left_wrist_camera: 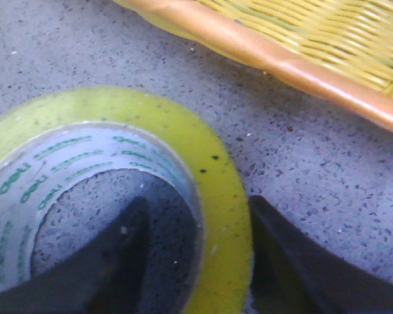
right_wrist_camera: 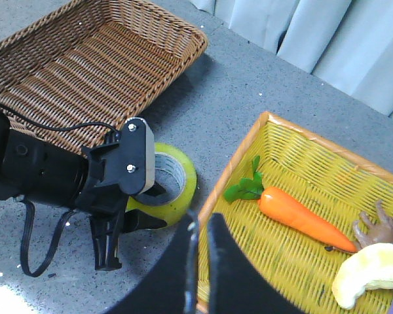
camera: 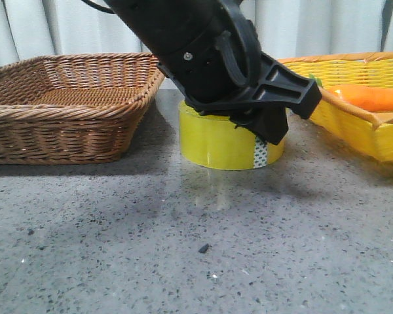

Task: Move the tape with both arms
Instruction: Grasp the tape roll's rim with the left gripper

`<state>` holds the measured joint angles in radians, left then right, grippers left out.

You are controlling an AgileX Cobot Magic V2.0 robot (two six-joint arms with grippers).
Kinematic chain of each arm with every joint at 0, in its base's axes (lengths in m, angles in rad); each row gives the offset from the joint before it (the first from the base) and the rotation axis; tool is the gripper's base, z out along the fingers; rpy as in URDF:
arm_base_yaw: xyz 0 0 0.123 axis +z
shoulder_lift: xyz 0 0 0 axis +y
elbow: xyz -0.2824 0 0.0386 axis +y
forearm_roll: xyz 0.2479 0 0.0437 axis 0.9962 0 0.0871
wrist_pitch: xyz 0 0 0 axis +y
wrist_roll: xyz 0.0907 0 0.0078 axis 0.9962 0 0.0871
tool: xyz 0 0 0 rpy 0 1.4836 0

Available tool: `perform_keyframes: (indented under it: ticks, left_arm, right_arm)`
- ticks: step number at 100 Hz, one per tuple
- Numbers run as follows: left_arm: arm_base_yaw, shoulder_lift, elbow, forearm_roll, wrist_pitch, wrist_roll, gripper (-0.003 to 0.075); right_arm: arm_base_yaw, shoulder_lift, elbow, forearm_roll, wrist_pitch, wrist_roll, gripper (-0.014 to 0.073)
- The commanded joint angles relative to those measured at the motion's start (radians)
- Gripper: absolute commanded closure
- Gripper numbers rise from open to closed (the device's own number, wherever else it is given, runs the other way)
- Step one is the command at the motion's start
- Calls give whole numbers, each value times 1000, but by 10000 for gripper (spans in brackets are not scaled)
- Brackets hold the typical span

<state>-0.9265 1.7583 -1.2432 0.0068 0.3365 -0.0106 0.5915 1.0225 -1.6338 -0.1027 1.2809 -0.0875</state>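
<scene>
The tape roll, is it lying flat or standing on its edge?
Lying flat: the tape rests on the table, its core opening facing up toward the left gripper.

Front view: a low camera near table level, facing forward, close to the left tool and the tape beneath it. Left wrist view: directly above the left tool, looking down at very close range, one finger inside the tape core. Right wrist view: high above the table, looking down past the right tool. All three views share the tape and the yellow basket beside it.
</scene>
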Motion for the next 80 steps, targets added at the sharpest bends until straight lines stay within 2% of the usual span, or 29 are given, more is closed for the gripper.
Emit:
perform_keyframes:
  ticks: [1, 18, 50, 80]
  left_arm:
    - [-6, -43, -32, -7, -53, 0, 550]
    - [-6, -43, -32, -7, -53, 0, 743]
    - [-6, -83, -52, -7, -42, 11, 741]
    - [-2, -237, -114, 66, -33, 11, 741]
  right_arm:
    - [-1, -11, -20, -18, -15, 0, 659]
    - [-1, -11, -20, -18, -15, 0, 659]
    - [-1, -11, -20, -18, -15, 0, 659]
    - [-1, -9, -20, -18, -15, 0, 659]
